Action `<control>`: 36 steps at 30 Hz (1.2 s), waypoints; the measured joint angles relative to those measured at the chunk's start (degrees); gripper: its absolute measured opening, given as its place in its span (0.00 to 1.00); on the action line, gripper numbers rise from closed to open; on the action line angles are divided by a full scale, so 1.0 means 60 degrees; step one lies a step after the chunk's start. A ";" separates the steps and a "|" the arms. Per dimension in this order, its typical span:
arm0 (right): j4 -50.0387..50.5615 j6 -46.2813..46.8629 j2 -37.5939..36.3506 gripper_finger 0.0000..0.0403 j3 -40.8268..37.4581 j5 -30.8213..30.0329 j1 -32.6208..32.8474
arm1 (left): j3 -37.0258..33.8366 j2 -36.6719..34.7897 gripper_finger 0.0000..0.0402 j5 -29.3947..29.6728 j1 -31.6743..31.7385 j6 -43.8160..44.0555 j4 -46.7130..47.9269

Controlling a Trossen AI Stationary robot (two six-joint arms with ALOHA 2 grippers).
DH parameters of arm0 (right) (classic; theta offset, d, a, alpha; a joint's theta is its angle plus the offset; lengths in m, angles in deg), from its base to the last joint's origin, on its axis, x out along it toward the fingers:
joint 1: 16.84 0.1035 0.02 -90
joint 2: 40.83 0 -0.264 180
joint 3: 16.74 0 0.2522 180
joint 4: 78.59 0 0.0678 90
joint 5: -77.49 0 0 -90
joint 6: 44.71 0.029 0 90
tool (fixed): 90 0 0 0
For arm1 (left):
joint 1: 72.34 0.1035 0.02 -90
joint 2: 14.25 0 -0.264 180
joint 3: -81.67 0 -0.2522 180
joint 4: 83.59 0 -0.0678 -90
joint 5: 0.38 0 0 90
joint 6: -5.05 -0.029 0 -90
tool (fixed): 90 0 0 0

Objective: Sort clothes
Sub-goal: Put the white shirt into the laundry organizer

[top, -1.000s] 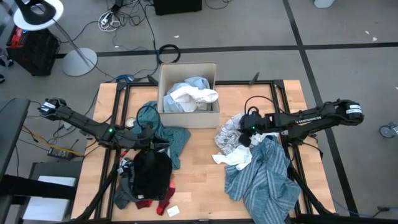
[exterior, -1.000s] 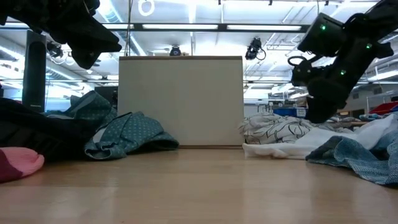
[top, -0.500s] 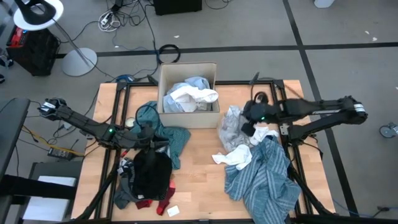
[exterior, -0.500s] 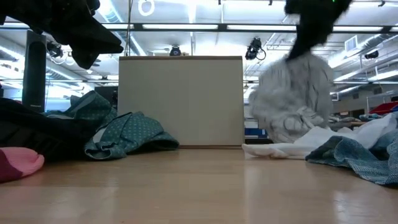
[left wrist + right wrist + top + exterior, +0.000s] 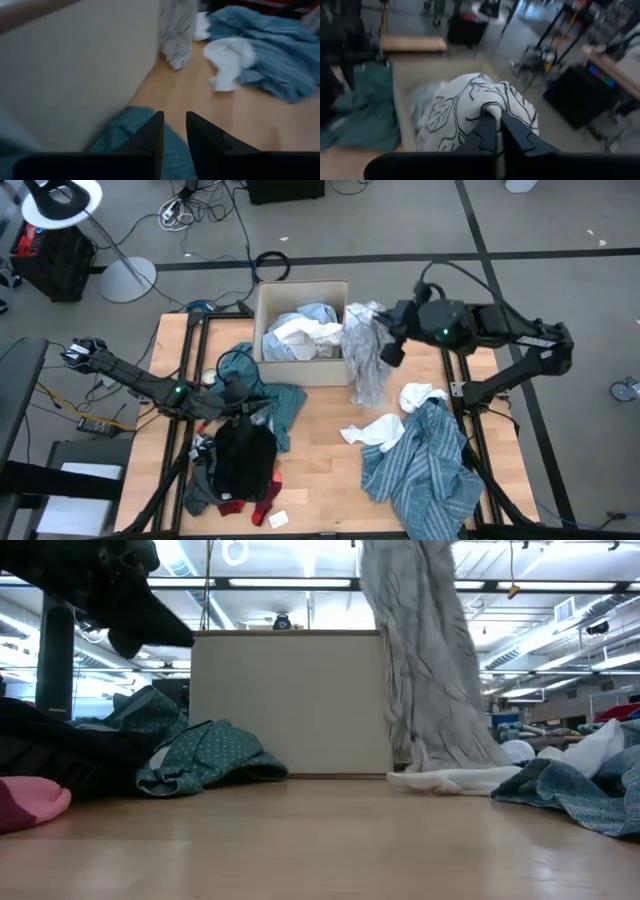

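A garment (image 5: 364, 358) hangs beside the box (image 5: 301, 370), right of it; shirt (image 5: 425, 465) lies farther right.

Hanging lifted by the box's right side, pinched in the right gripper (image 5: 392, 340): white leaf-print garment (image 5: 364, 360), long and limp, lower end apparently just above the counter. Crumpled on the right: white piece (image 5: 378, 432) beside a blue-white striped shirt (image 5: 420, 470), spread wide. Draped left of centre: teal piece (image 5: 270, 402), with a black piece (image 5: 243, 460) bunched nearer. Near left edge: small red items (image 5: 262, 507). Heaped inside the box: light-blue shirt (image 5: 314, 315) and white fabric (image 5: 300, 335).
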 joint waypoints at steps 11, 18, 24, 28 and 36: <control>-0.2157 -0.2424 0.2435 0.01 0.3481 0.1152 -0.0827 | 0.0000 -0.0007 0.21 0.2275 0.0229 0.0706 0.1523; -0.3598 -0.3155 0.3546 0.01 0.4680 0.2565 -0.1340 | 0.0000 -0.0007 0.21 0.1331 0.1147 0.0983 0.2665; -0.6157 -0.3454 0.4370 0.01 0.5504 0.4134 -0.2039 | 0.0000 -0.0007 0.18 0.0686 0.1887 0.0624 0.2813; -0.7897 -0.3434 0.4760 0.01 0.5725 0.5187 -0.2659 | 0.0000 -0.0007 0.16 0.0463 0.2304 0.0298 0.2804; -0.7242 -0.2599 0.4993 0.01 0.5756 0.5918 -0.3712 | 0.0004 -0.0007 0.16 0.0160 0.2673 -0.0141 0.2539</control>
